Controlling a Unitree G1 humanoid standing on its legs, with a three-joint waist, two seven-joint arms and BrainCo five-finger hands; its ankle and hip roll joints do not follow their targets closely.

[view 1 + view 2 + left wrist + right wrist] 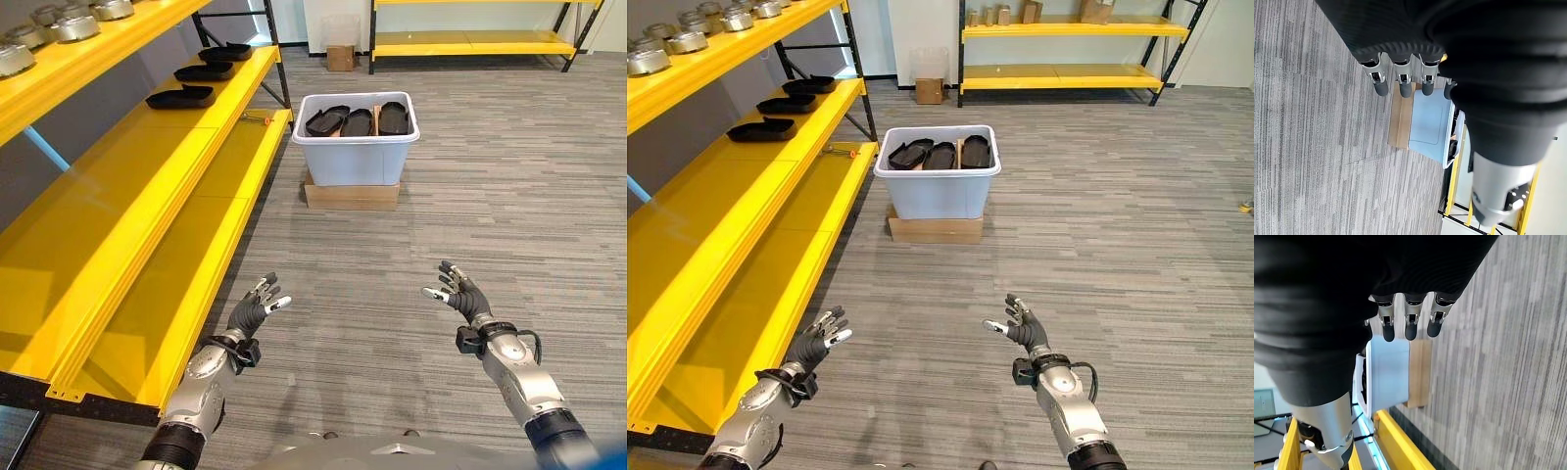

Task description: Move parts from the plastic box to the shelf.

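A pale plastic box (356, 147) stands on a flat cardboard box (352, 194) on the floor ahead, holding three black parts (359, 120). Three more black parts (182, 96) lie in a row on the middle yellow shelf (147, 147) at the left. My left hand (253, 309) and my right hand (460, 292) hover high over the carpet, well short of the box, both open with fingers relaxed and nothing in them. The box (1432, 123) also shows beyond the left hand's fingers (1403, 83), and the box (1386, 372) shows beyond the right hand's fingers (1409, 323).
The yellow rack runs along the left, with a lower shelf (186, 284) near my left arm and silver metal parts (73, 24) on its top level. A second yellow rack (1068, 59) and a small cardboard box (929, 90) stand at the far wall. Grey carpet lies between me and the box.
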